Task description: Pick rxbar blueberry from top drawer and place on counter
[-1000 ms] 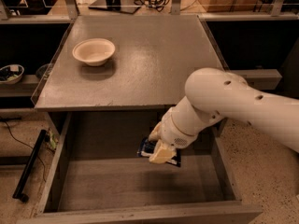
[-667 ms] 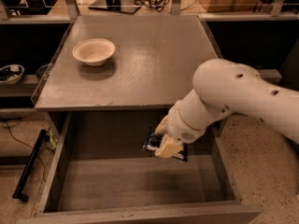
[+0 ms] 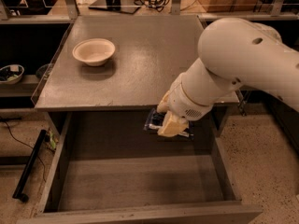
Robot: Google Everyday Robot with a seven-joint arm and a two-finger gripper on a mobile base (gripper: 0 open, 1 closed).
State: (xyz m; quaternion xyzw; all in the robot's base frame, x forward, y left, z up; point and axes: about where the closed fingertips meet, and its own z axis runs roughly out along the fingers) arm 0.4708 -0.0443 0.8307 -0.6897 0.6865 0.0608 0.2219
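Note:
My gripper (image 3: pixel 164 121) is shut on the rxbar blueberry (image 3: pixel 155 121), a small dark navy wrapper that sticks out to the left of my pale fingers (image 3: pixel 172 125). I hold it in the air above the open top drawer (image 3: pixel 135 183), just below the front edge of the counter (image 3: pixel 140 59). The big white arm covers the right part of the counter and part of the bar.
A cream bowl (image 3: pixel 94 51) sits on the counter at the back left. A lower side shelf at the left carries a dark bowl (image 3: pixel 10 73). A black bar (image 3: pixel 30 164) lies on the floor left of the drawer. Cables lie behind the counter.
The gripper has risen with the bar from low in the drawer up toward the counter's front edge, moving slightly right.

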